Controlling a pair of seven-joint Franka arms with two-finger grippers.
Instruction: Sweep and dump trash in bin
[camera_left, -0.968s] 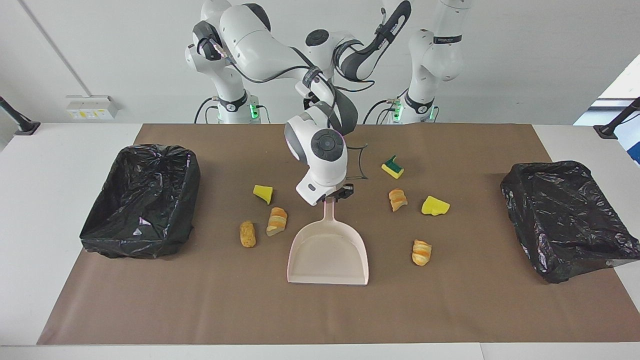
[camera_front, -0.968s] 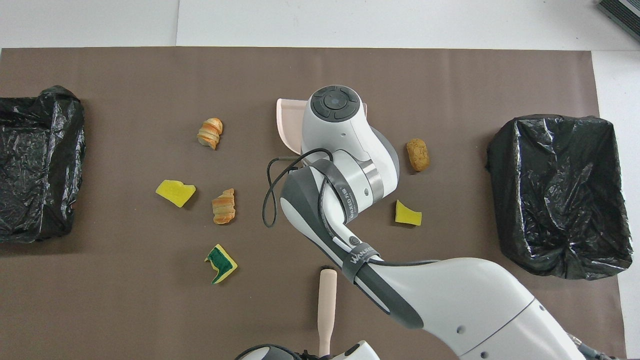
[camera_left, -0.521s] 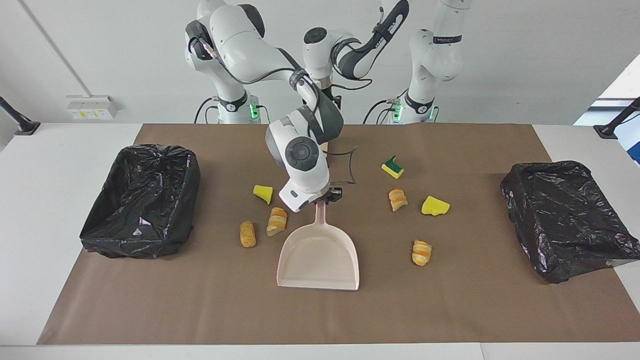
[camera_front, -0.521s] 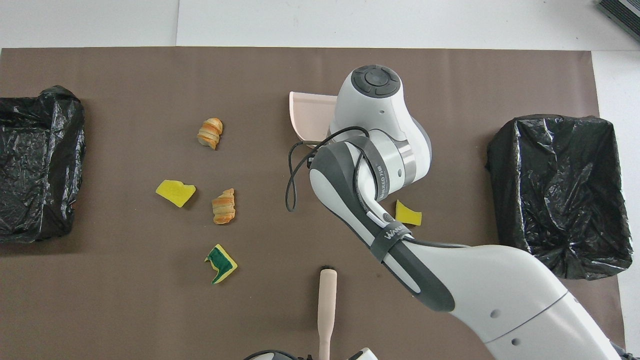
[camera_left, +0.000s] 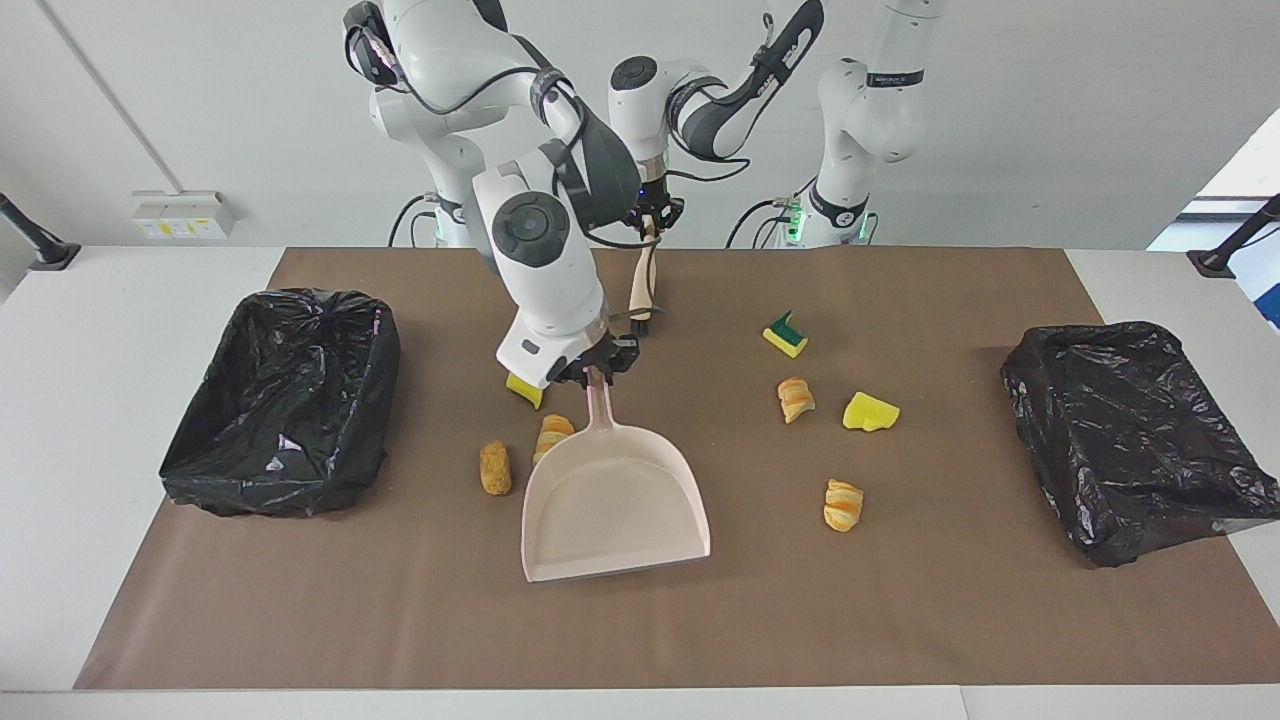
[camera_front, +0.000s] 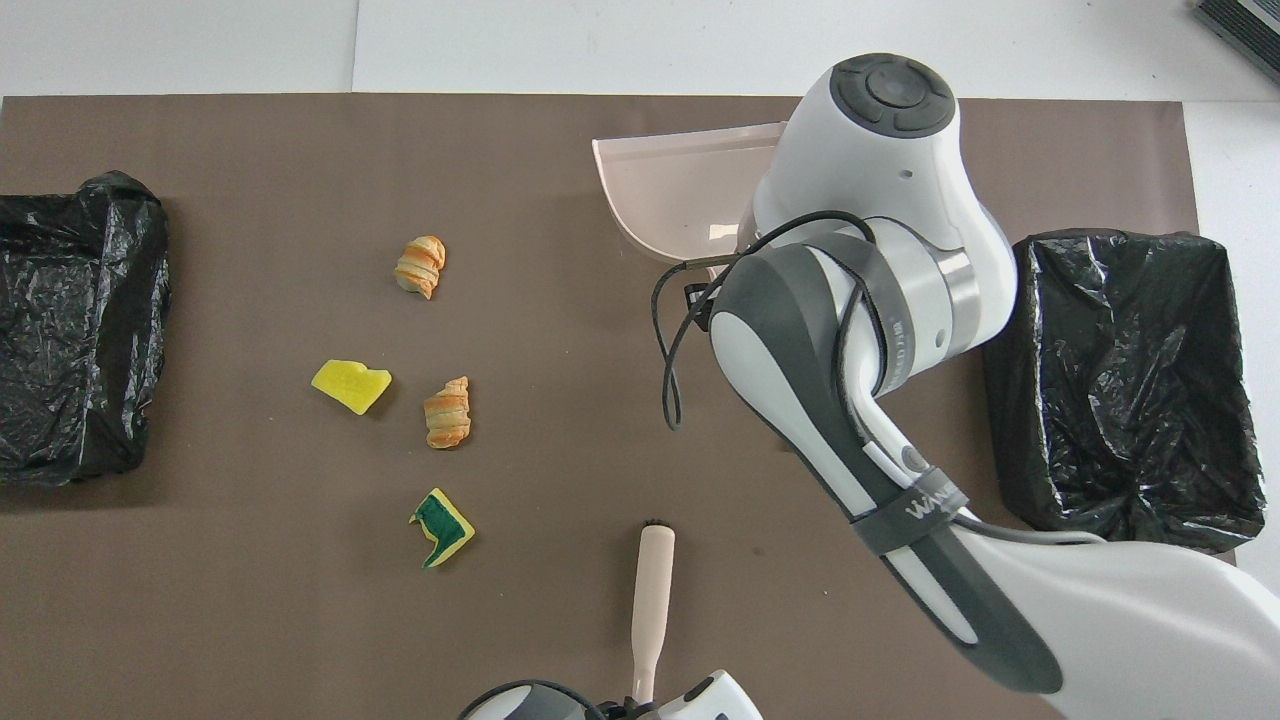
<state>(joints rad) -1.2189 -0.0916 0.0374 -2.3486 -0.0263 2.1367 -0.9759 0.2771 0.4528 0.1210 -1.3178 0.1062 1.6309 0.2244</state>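
Note:
My right gripper (camera_left: 597, 362) is shut on the handle of the beige dustpan (camera_left: 615, 505), held tilted just over the mat; the pan also shows in the overhead view (camera_front: 680, 185). Beside it lie a brown nugget (camera_left: 494, 467), a croissant piece (camera_left: 553, 430) partly covered by the pan, and a yellow wedge (camera_left: 525, 388); my right arm hides all three in the overhead view. Toward the left arm's end lie a green-backed sponge (camera_left: 786, 335), two croissant pieces (camera_left: 796, 398) (camera_left: 843, 503) and a yellow wedge (camera_left: 869, 412). My left gripper (camera_left: 652, 215) holds the beige-handled brush (camera_left: 640, 280) roughly level over the mat's near edge.
Two bins lined with black bags stand on the brown mat, one at the right arm's end (camera_left: 285, 400) and one at the left arm's end (camera_left: 1135, 440). My right arm (camera_front: 860, 330) spans the mat beside the first bin (camera_front: 1120, 380).
My right gripper has carried the dustpan toward the right arm's end of the table, so it now overlaps one croissant piece. The scraps have not moved.

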